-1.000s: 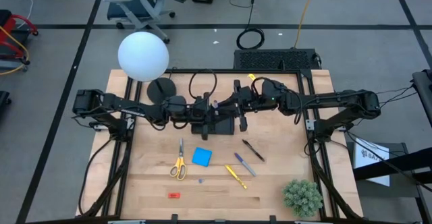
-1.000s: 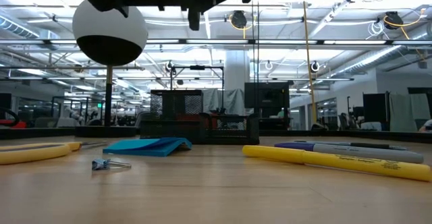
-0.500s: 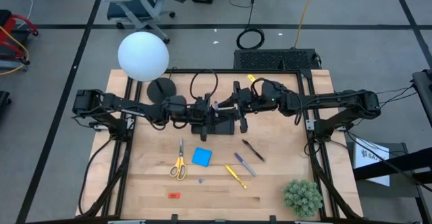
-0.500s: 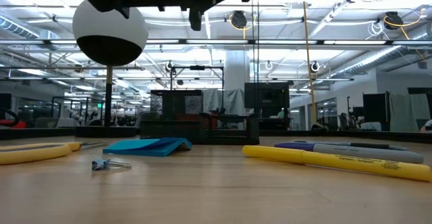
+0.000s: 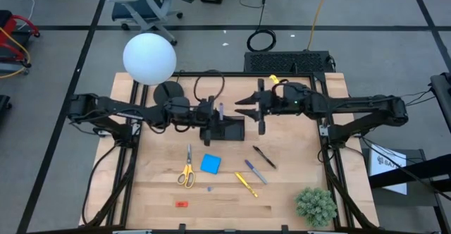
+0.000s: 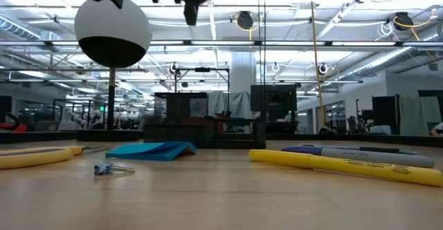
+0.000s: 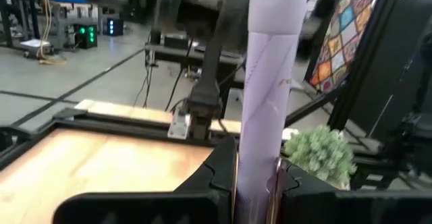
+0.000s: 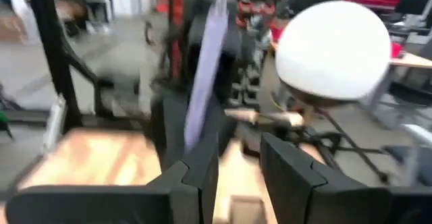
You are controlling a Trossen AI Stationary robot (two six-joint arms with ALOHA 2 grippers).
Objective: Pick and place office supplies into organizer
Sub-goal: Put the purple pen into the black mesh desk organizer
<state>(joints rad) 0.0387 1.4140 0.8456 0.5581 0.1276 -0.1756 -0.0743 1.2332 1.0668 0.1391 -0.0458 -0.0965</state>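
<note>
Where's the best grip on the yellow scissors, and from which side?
Take the yellow scissors from straight above, probably across the narrow blades just above the handles. They lie flat on the table, blades toward the organizer, with bare wood on both sides, and the loops look too wide for a hand.

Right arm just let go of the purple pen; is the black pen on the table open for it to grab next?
Probably yes. The right gripper is open and empty, and the black pen lies apart from the other pens with nothing over it. The left gripper holds the purple pen over the organizer, off that path.
</note>
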